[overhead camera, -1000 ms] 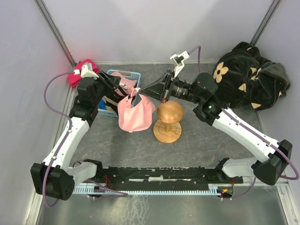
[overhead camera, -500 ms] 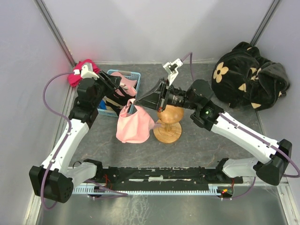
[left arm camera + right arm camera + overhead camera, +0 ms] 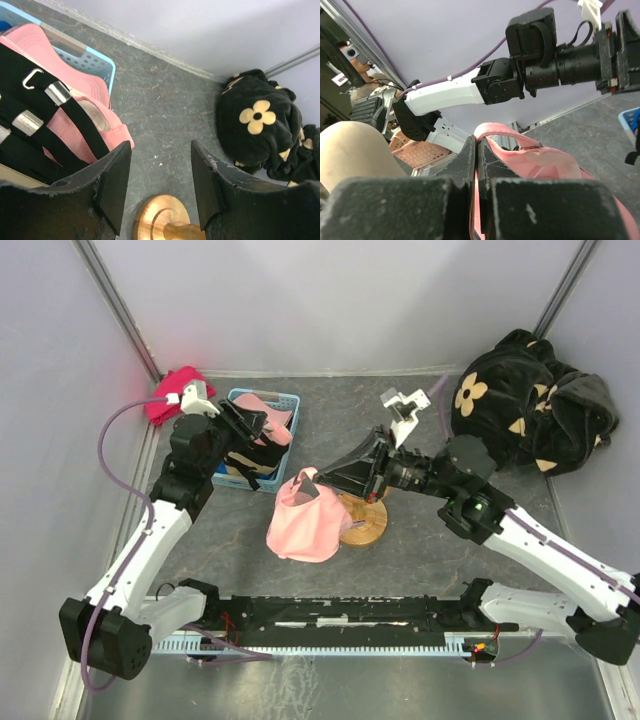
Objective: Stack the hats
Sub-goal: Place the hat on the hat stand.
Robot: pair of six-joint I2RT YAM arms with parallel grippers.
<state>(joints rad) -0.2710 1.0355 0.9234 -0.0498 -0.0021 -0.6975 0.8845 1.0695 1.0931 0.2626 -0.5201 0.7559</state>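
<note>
Right wrist view: right end effector [image 3: 475, 150] pinched shut on the rim of a soft pink fabric baseball cap [image 3: 540, 165].
The cap hangs against the round-headed wooden hat stand [image 3: 368, 524] on the bench [image 3: 240, 560], not yet seated. The left end effector [image 3: 160, 182], jaws half apart and empty, hovers over the light-blue plastic basket [image 3: 95, 62] of other caps [image 3: 50, 55]. Placing seems in hand; next, the crown needs centring over the knob before release.

Left fingers [image 3: 113, 186] spread, right fingers [image 3: 464, 161] pinched together.

Wooden stand [image 3: 367, 523] half behind pink cap [image 3: 303, 528]
</note>
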